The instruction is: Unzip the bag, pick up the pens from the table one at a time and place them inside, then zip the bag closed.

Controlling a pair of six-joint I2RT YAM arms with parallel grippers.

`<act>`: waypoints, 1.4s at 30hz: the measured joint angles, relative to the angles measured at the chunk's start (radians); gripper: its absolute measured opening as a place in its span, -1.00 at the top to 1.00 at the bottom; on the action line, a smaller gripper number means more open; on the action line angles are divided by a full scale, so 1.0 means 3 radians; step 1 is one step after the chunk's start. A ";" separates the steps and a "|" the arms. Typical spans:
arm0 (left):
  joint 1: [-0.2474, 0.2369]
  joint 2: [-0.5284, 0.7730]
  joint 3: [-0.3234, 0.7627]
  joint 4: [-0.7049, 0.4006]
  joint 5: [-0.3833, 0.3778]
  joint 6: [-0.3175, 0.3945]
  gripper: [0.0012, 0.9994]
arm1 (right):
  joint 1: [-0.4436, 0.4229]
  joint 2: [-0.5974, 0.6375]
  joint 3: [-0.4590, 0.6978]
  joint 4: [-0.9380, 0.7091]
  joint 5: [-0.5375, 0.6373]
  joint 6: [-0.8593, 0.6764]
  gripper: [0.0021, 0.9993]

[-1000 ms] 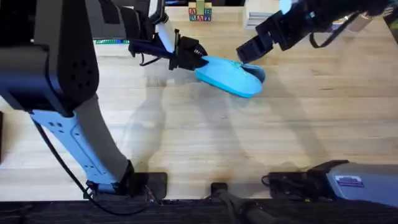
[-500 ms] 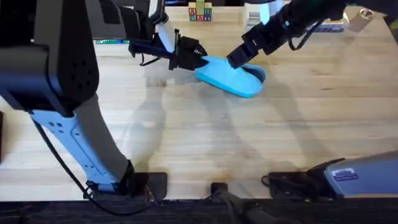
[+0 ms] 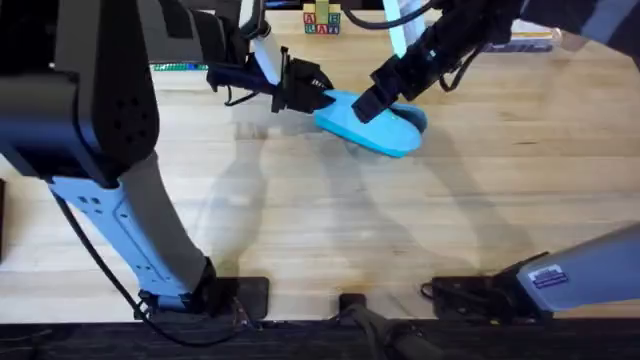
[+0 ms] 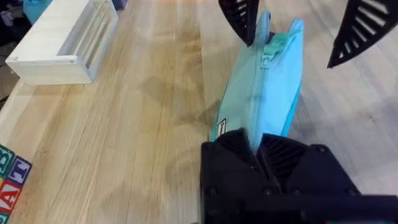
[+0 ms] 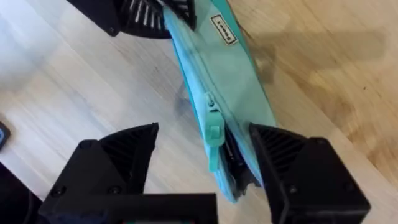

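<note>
The light blue bag (image 3: 385, 128) is held up above the table (image 3: 330, 210) at the back middle. My left gripper (image 3: 318, 100) is shut on the bag's left end; in the left wrist view its fingers (image 4: 233, 149) pinch the fabric of the bag (image 4: 264, 93). My right gripper (image 3: 368, 103) is open over the bag. In the right wrist view its fingers (image 5: 134, 149) stand either side of the bag (image 5: 214, 74), with the zipper pull (image 5: 212, 127) between them. A dark gap shows in the zipper at that end. The pens are out of view.
Coloured letter blocks (image 3: 322, 20) stand at the table's back edge. A white slatted wooden box (image 4: 62, 43) lies on the table beyond the bag. Bare wood stretches in front of the bag toward the arm bases.
My right gripper has swung left and down, from beyond the bag's right end to over the bag. The left gripper and the bag have stayed put.
</note>
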 joint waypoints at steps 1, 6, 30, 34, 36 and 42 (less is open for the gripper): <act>0.0000 0.0000 0.0000 0.0001 0.0000 0.0000 0.92 | -0.0001 0.0013 0.0000 0.0001 -0.0001 0.0000 -0.76; 0.0000 0.0000 0.0000 0.0000 0.0000 0.0000 0.92 | -0.0001 0.0015 0.0000 0.0000 0.0000 0.0000 -0.66; 0.0022 0.0000 0.0000 -0.0118 0.0001 0.0001 0.92 | -0.0001 0.0015 0.0000 0.0001 0.0005 0.0001 0.42; 0.0022 0.0000 0.0000 -0.0124 0.0001 0.0001 0.92 | -0.0001 0.0016 0.0000 0.0001 0.0010 0.0000 0.49; 0.0022 0.0000 0.0000 -0.0124 0.0001 0.0001 0.92 | -0.0001 0.0014 0.0000 0.0001 0.0009 0.0005 0.66; 0.0022 0.0000 0.0000 -0.0124 0.0001 0.0001 0.92 | -0.0001 0.0014 0.0000 0.0001 0.0000 0.0001 0.94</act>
